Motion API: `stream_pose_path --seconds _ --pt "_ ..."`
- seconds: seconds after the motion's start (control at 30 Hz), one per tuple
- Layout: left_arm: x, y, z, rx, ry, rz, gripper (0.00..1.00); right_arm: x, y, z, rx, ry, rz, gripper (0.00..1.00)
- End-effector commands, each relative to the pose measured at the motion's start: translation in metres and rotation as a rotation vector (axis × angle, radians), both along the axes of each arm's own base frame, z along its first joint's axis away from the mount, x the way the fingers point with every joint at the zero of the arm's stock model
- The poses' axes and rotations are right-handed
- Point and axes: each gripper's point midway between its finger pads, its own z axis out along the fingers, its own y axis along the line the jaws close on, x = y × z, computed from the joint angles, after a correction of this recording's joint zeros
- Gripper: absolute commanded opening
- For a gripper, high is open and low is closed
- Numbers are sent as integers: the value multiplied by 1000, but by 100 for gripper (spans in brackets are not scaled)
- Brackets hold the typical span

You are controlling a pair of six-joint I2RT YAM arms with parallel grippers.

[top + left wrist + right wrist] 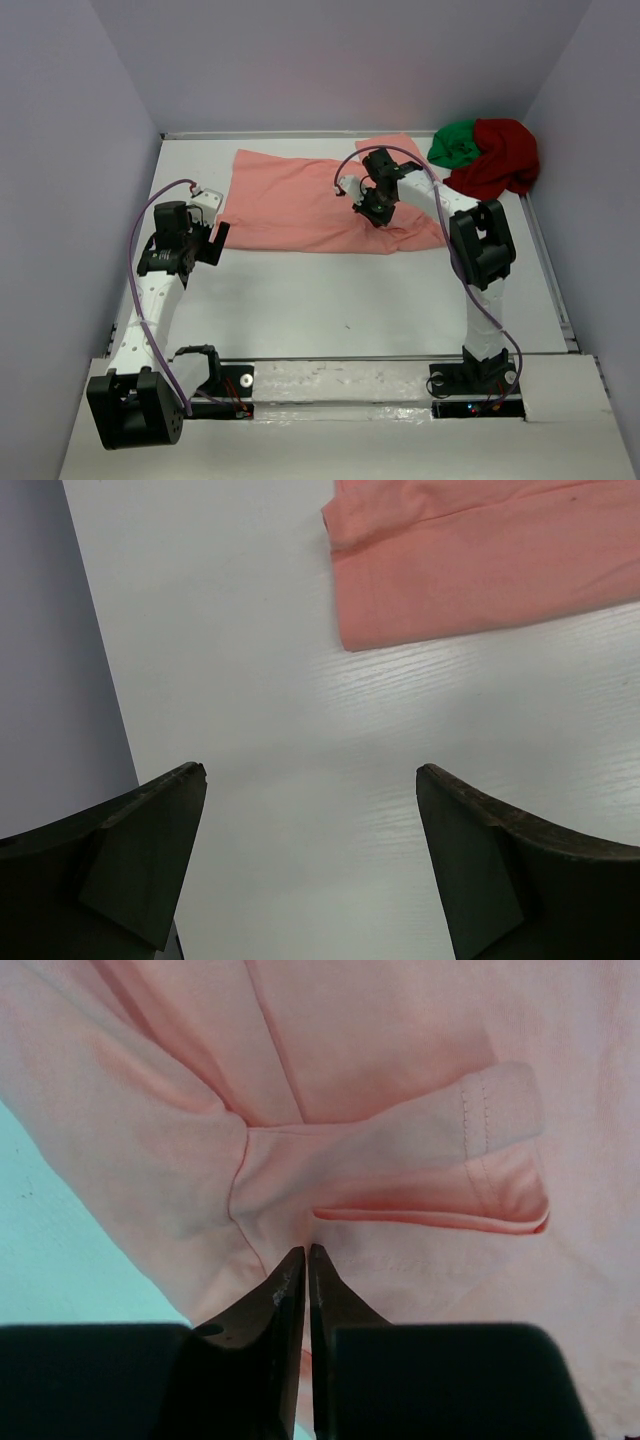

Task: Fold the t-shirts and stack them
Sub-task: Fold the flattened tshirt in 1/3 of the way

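Salmon-pink soft cloth short-sleeved t-shirt (290, 205) lies spread flat across the far middle of the white table (350, 300), its long side running left to right. The right gripper (372, 210) is down on the shirt's right part. In the right wrist view, the right gripper (307, 1252) has its two black fingers drawn together to a hairline slit. The tips press into the pink cloth just below a seam where the sleeve (500, 1110) joins the body, and they appear to nip a thin pinch of it.

The left gripper (218, 238) hangs off the shirt's left edge over bare table. Its jaws are spread wide and hold nothing.

At the far right corner, the dark red cloth t-shirt (500, 160) and the green cloth t-shirt (455, 143) lie crumpled together, touching. The green one is on the left, close to the pink shirt's far right corner.

Only the top view shows that pair. The left wrist view shows the left gripper (310, 770) above the tabletop, with the pink shirt's hemmed corner (470, 570) ahead of the fingers and apart from them. The right wrist view alone shows the sleeve's stitched hem folded over on the body.
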Motion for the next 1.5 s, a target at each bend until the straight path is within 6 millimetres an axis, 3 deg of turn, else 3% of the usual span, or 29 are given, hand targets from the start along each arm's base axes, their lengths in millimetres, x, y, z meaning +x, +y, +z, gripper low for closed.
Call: stream_pose_path --seconds 0.0,0.37,1.0,1.03,1.07,1.1,1.17,1.33,1.47 --pt "-2 2 -2 1 3 4 99 15 -1 13 20 -49 -18 0" --pt "-4 1 0 0 -4 3 99 22 -6 24 17 -87 -31 0" --pt "-6 -1 4 -3 -31 -9 99 52 -17 78 15 -247 -76 0" --pt "-6 -2 4 -5 -29 -13 99 53 -16 80 21 -248 -75 1" --pt "-6 -1 4 -3 -31 -13 99 51 -16 79 16 -232 -73 14" --pt "-6 -1 4 -3 -32 -11 99 49 -16 74 12 -214 -76 36" --pt "-6 -1 4 -3 -32 -11 99 45 -17 68 8 -188 -74 44" --pt "-6 -1 4 -3 -31 -11 99 36 -16 52 10 -138 -76 48" --pt "-6 -1 4 -2 -29 -12 99 32 -16 40 7 -106 -74 44"
